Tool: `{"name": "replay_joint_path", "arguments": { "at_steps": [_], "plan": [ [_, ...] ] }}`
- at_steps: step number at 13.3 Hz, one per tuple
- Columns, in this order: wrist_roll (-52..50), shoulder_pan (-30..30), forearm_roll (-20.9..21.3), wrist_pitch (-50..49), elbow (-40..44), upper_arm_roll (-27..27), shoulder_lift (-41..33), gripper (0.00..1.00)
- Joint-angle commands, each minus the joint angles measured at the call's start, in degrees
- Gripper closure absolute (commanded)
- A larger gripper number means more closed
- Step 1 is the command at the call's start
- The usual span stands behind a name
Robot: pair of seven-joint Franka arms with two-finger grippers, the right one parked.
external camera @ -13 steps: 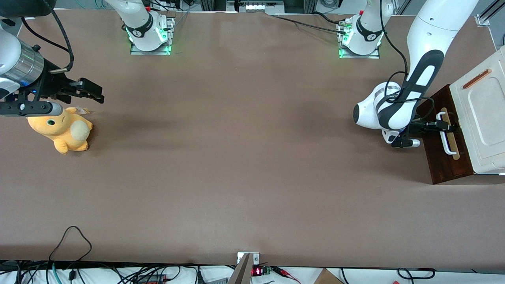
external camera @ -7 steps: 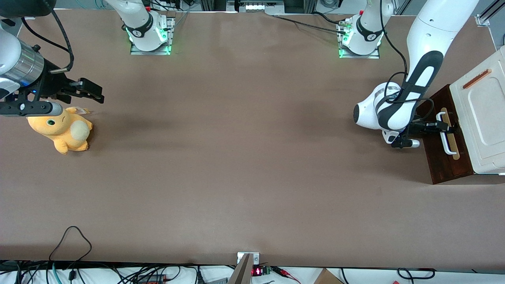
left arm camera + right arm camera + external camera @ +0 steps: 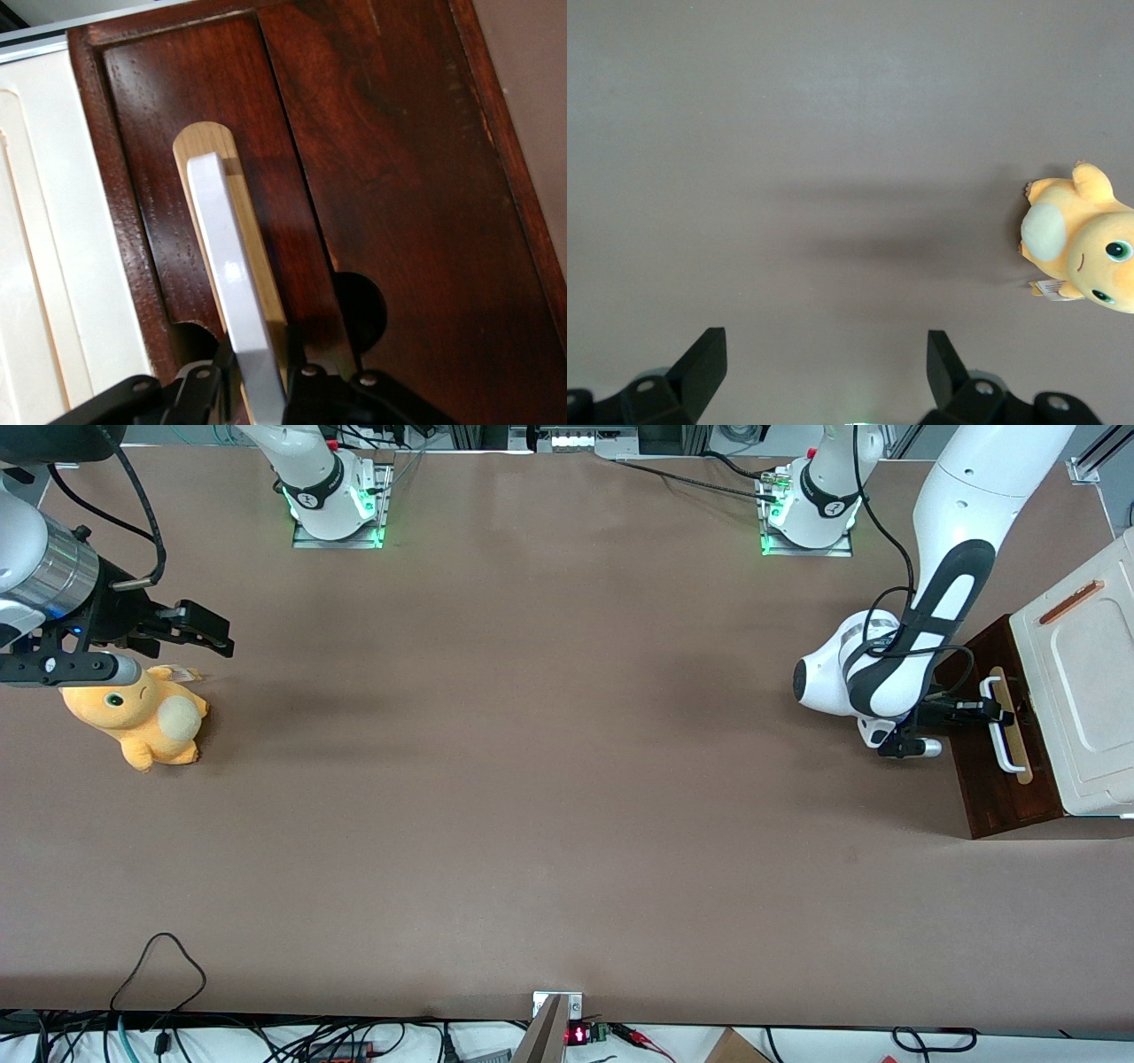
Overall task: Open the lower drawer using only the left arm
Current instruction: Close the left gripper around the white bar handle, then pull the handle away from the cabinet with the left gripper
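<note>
The lower drawer (image 3: 997,757) sits at my end of the table — a dark brown front beside the cream panel (image 3: 1085,691), with a white bar handle (image 3: 232,292) on a pale strip. My gripper (image 3: 257,390) closes narrowly around that handle, fingers (image 3: 202,385) touching it — my fingertips are cut off from sight.

Yellow plush toy (image 3: 142,722) on brown table (image 3: 532,779), cream-white cabinet pt (image 3: 1085,682)
</note>
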Motion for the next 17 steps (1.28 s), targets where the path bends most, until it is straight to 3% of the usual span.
{"name": "replay_joint_path", "arguments": {
  "at_steps": [1, 6, 11, 17],
  "plan": [
    [1.72, 0.27, 1.15, 0.41, 0.97, 0.18, 0.66, 0.86],
    [1.45, -0.26, 1.15, 0.23, 1.06, 0.09, 0.83, 1.0],
    [0.84, -2.8, 0.89, 0.14, 1.24, -0.79, 0.75, 1.0],
    [0.92, -7.72, -7.1, 0.15, 4.22, -3.25, 0.4, 1.0]
  ]
}}
